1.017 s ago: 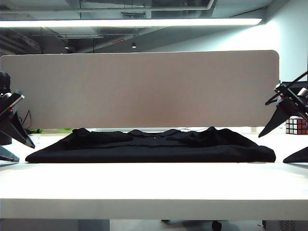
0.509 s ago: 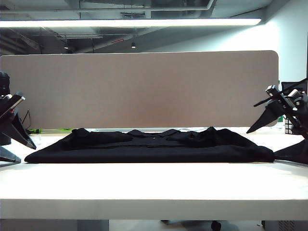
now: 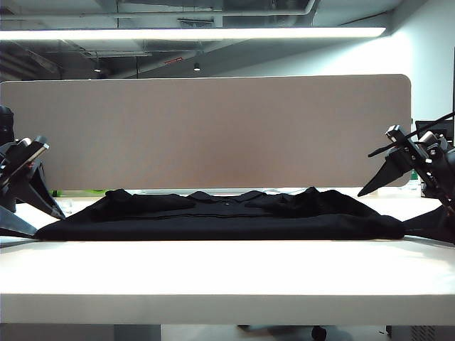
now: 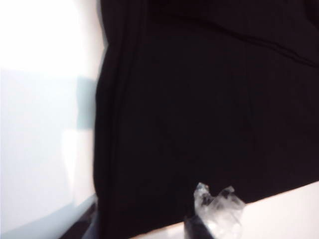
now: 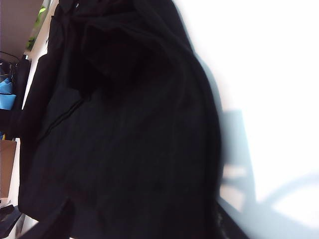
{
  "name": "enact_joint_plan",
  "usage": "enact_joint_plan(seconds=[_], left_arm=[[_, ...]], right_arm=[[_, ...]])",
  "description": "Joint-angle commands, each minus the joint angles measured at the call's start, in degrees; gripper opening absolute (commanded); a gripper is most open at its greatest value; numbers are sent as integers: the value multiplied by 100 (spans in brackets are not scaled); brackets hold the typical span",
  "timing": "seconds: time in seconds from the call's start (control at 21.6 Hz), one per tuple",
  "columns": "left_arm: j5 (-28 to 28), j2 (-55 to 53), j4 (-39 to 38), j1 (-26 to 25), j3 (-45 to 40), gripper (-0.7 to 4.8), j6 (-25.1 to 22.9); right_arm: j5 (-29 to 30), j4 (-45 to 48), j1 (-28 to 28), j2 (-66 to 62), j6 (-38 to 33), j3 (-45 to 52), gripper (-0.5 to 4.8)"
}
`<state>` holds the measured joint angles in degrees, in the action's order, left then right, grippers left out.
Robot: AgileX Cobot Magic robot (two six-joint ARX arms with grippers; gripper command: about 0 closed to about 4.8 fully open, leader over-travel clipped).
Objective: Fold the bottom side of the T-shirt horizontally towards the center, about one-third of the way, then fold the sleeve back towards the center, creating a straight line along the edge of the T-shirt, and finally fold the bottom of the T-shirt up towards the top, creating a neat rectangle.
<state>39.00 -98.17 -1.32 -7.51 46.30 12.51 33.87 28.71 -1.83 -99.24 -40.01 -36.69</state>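
T-shirt (image 3: 220,217): black, soft and limp, spread flat across white table (image 3: 227,273); light, likely to sag and drag if lifted at one point. Best pinched at both ends of near edge, thin cloth only. Left gripper (image 3: 28,206) at shirt's left end, jaws apart, empty. Right gripper (image 3: 409,195) at right end, jaws spread wide, holding nothing.

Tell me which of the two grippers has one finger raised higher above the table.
The right gripper, at the T-shirt's right end. Its upper finger points well above the cloth, while the left gripper sits lower, its fingers close to the white table. Both are open.
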Motion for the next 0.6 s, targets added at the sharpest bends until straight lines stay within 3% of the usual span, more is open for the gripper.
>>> enact_joint_plan(seconds=[0.05, 0.37, 0.46, 0.51, 0.6], left_arm=[[-61, -66, 81, 2, 7, 203, 22], [-26, -219, 131, 114, 7, 179, 11], [-20, -227, 144, 133, 7, 164, -9], [-22, -227, 149, 173, 7, 93, -37], [70, -227, 146, 170, 7, 58, -81]], right_arm=[[66, -420, 31, -87, -177, 72, 328], [79, -402, 33, -87, -177, 72, 320], [81, -404, 37, -87, -170, 72, 270], [98, -400, 37, -87, -133, 72, 216], [210, -402, 44, -87, -46, 72, 166]])
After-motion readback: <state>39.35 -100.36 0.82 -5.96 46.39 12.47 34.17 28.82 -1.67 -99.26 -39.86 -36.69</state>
